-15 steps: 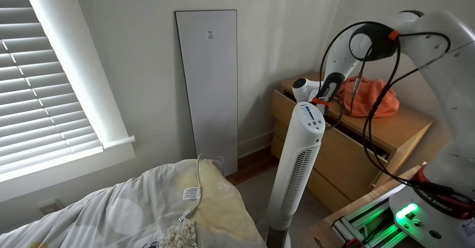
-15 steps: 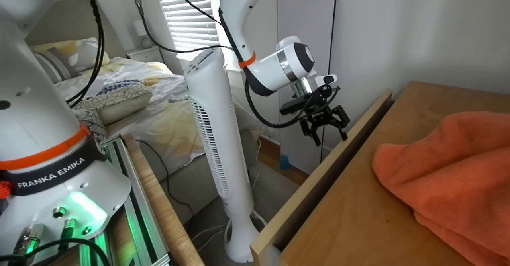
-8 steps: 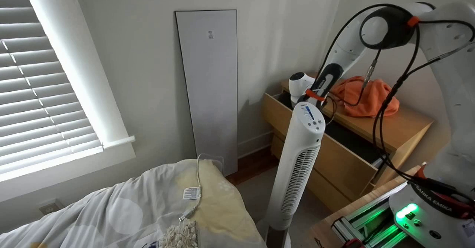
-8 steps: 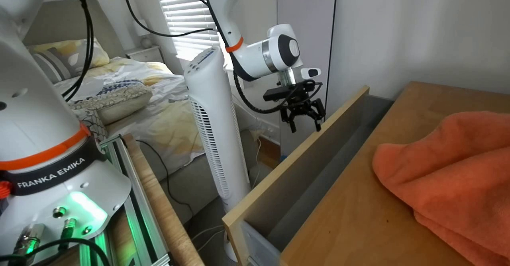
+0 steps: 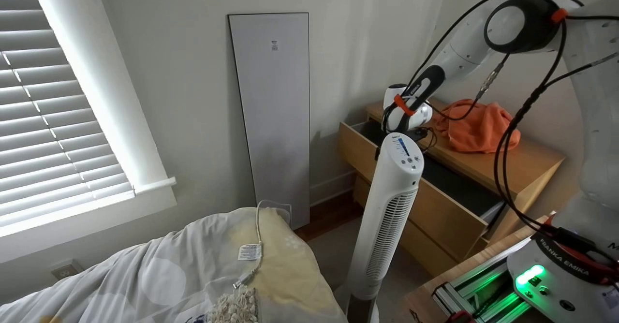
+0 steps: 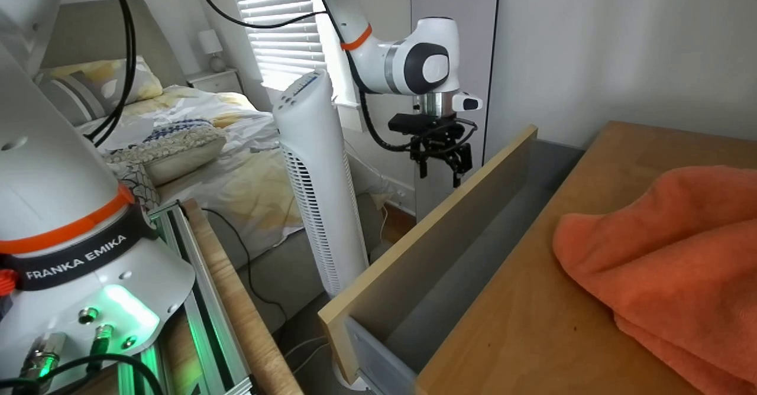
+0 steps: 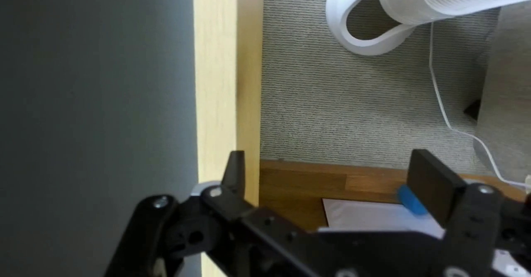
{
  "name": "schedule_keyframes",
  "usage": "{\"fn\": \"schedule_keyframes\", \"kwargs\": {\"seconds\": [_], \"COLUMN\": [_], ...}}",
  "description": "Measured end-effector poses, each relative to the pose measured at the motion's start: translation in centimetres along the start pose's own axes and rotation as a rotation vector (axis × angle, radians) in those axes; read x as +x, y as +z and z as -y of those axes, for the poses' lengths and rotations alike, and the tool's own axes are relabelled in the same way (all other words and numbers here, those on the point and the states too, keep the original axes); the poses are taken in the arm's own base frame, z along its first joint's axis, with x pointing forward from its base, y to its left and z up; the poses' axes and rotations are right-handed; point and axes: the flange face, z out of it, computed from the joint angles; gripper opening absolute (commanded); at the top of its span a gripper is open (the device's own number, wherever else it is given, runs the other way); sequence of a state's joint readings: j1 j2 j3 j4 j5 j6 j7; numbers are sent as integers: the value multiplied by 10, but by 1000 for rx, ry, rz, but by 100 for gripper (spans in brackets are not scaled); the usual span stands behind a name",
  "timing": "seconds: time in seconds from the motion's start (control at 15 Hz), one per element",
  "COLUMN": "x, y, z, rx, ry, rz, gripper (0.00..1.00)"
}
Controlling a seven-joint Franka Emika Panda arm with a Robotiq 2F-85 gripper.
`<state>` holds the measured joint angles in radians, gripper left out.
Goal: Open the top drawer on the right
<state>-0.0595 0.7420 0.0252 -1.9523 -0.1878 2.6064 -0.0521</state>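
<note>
Light-brown wooden chest of drawers point(image 6: 520, 330): pale, grey-floored wooden top drawer point(image 6: 437, 259) stood open

Drawer stood well out from the chest in both exterior views. Black two-finger gripper point(image 7: 332, 165) hung beside the front panel point(image 7: 216, 82), jaws spread wide, holding nothing. In the wrist view one black finger point(image 7: 235, 173) overlapped the panel's edge, the other well clear; contact could not be told.

"What stands near the bed point(image 6: 295, 272)?"

"A white tower fan point(image 5: 389, 212); a pale grey panel point(image 5: 275, 105) leans against the wall point(image 5: 184, 71); window blinds point(image 5: 53, 129) hang down."

"And the orange cloth point(image 6: 674, 259)?"

"Heaped in folds; a lamp point(image 6: 210, 41) stands on the nightstand point(image 6: 216, 81); pillows point(image 6: 183, 151) lie bedside-up top; a white cord point(image 7: 441, 99) crosses the carpet point(image 7: 327, 103)."
</note>
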Motion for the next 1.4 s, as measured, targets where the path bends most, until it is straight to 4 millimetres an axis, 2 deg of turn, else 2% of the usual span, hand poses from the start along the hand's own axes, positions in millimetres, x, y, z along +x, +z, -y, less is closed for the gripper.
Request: {"fn": "schedule_keyframes", "kwargs": {"seconds": [0.27,0.33,0.4,0.73,1.0,1.13,1.4], "x": [6,7,7,3,3,3,2], "y": [-25,-30,-33,-32,-22,-16,4], "z": [-23,-31,-39,-71,-83,-86,-82], "rx": [50,50,47,13,-11,-29,-51], "ry": [136,169,201,418,600,669,740], "rz": [-47,-57,-63,-64,-92,-118,-127], "gripper": [100,75,75,35,4,0,0]}}
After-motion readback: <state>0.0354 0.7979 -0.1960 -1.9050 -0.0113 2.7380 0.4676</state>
